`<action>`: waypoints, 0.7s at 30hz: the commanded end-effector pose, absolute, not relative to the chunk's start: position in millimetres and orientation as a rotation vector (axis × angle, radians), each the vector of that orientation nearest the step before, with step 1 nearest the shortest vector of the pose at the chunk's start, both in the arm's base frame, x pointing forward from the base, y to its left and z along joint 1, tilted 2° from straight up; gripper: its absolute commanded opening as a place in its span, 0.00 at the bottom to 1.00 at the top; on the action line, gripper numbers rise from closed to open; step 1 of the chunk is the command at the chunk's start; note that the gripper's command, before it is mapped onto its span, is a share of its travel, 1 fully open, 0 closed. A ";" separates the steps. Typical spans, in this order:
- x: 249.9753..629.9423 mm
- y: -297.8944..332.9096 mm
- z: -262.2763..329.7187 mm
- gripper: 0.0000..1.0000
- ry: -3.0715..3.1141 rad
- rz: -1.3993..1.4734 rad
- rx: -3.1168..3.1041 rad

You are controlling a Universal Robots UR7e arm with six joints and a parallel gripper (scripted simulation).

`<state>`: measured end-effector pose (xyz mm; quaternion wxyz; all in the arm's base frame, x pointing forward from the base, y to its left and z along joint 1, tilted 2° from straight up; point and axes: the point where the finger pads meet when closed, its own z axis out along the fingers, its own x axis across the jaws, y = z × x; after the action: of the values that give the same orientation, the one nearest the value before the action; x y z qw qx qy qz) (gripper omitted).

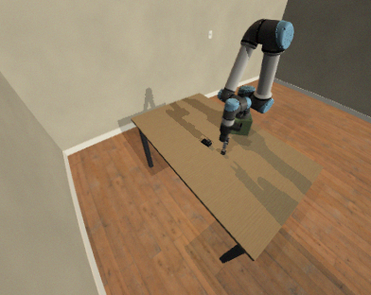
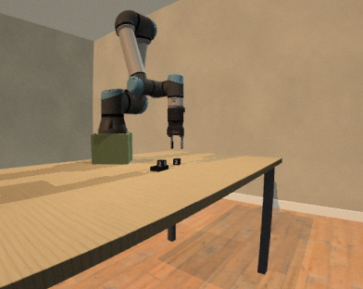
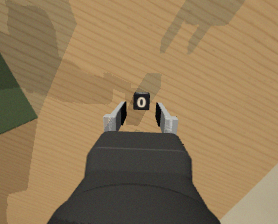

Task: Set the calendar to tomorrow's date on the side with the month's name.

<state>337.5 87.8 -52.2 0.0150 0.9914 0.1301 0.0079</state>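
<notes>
A small black cube point(image 3: 141, 101) lies alone on the wooden table and shows a white 0 on its top face. It also shows in the exterior view point(image 2: 176, 161) with a white digit on its side, and in the top view point(image 1: 223, 152). My gripper point(image 3: 141, 109) point(image 2: 175, 144) hangs open and empty straight above this cube, well clear of it. The black calendar tray point(image 2: 159, 167) stands just left of the cube and holds the other cube, which shows a 2. The tray also shows in the top view point(image 1: 206, 142). The month's name is too small to read.
The arm stands on a green block point(image 2: 111, 147) at the back of the table, also in the wrist view point(image 3: 5, 100). The table's edge point(image 3: 270, 190) lies to the lower right in the wrist view.
</notes>
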 end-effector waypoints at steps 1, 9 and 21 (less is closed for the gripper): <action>337.4 87.8 -50.6 0.87 0.404 0.023 3.079; 336.1 88.2 -52.2 0.87 0.398 0.020 3.021; 336.5 90.2 -51.5 0.87 0.372 0.062 2.845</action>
<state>335.9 89.3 -52.1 0.1015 0.9861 0.1303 0.0154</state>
